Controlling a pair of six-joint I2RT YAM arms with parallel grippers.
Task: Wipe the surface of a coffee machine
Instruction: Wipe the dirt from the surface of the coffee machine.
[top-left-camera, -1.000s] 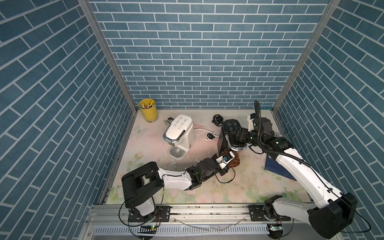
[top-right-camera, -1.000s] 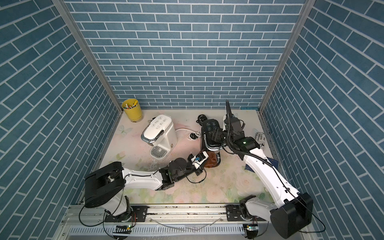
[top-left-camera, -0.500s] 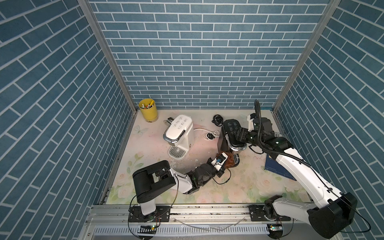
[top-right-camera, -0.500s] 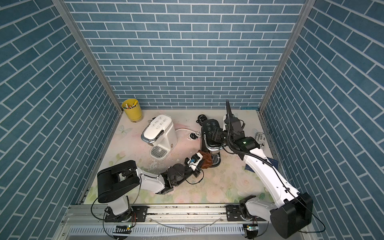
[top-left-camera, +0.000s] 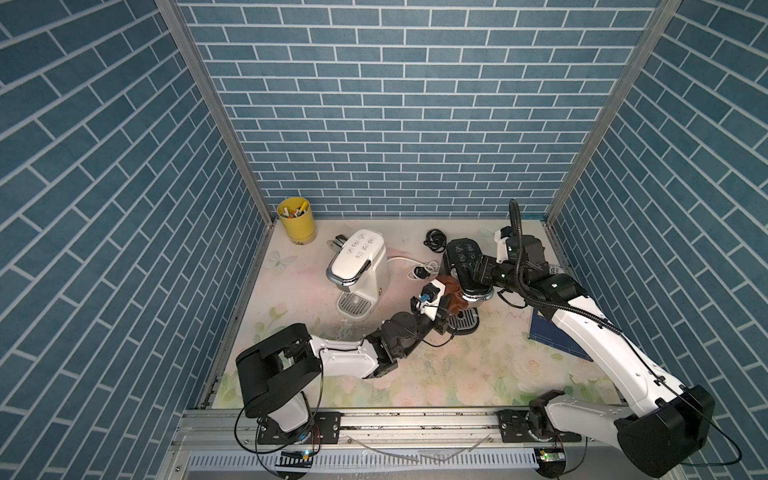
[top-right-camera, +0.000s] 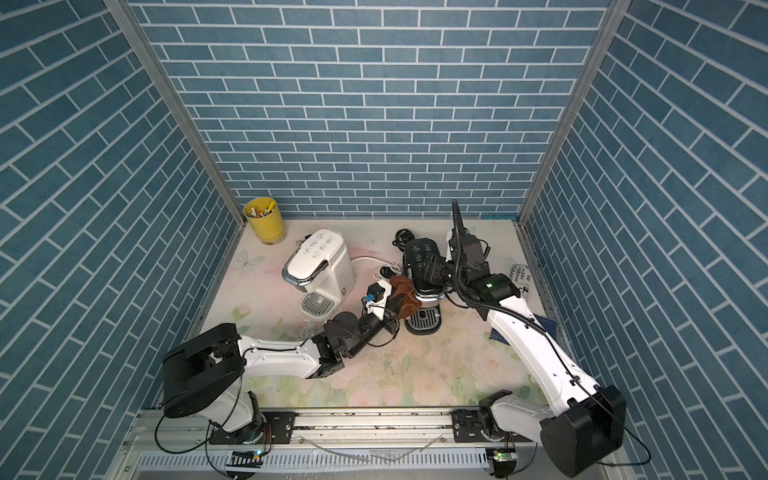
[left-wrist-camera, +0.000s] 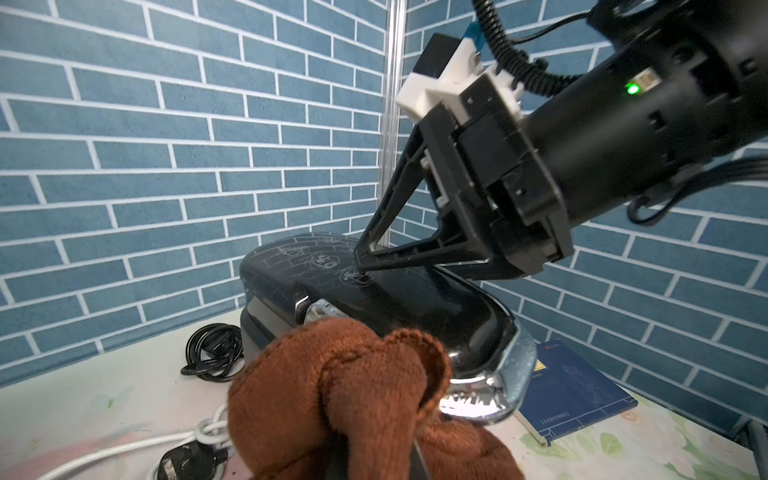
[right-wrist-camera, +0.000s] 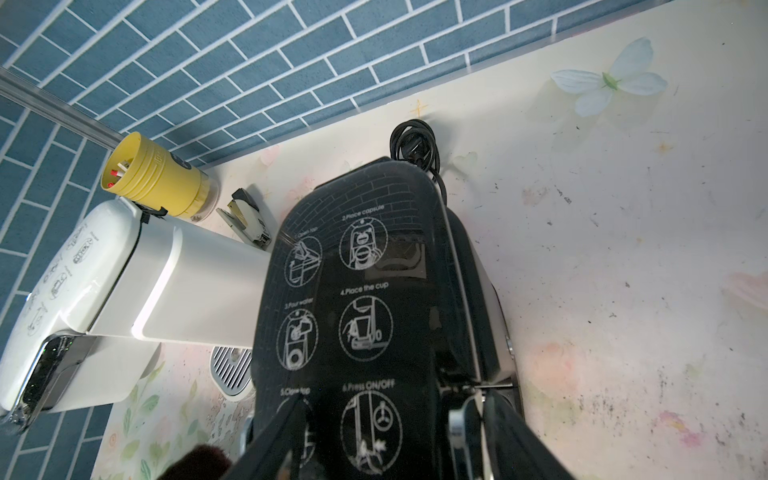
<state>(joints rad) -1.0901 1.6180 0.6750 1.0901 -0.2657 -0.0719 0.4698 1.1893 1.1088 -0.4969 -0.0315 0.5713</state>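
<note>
Clock directions are read in the top views, with 6 o'clock at the robot's base rail.

1. The counter (top-left-camera: 457, 374) has a floral surface. A blue book (top-left-camera: 544, 337) lies flat at its 3 o'clock edge, partly under the right arm.
2. The left gripper (top-left-camera: 441, 308) extends from 7 o'clock. Its fingers are pressed together on a bunched brown cloth (top-left-camera: 452, 293), which hides them.
3. The cloth touches the black coffee machine (top-left-camera: 464, 254) on its 8 o'clock side, below the chrome-edged head and above the drip tray (top-left-camera: 464, 323). The machine stands upright toward 1 o'clock of counter centre.
4. The right gripper (top-left-camera: 478, 269) meets the machine from 3 o'clock. Its fingers (left-wrist-camera: 415, 258) are spread: one lies on the printed lid, the other beside the lid's flank.
5. A white coffee machine (top-left-camera: 357, 257) stands apart at the black machine's 9 o'clock, with a white cord and black plug (top-left-camera: 417, 272) between them.
6. A coiled black cord (top-left-camera: 434, 240) lies at the black machine's 11 o'clock.
7. A yellow pen cup (top-left-camera: 297, 224) occupies the counter's 11 o'clock corner.
</note>
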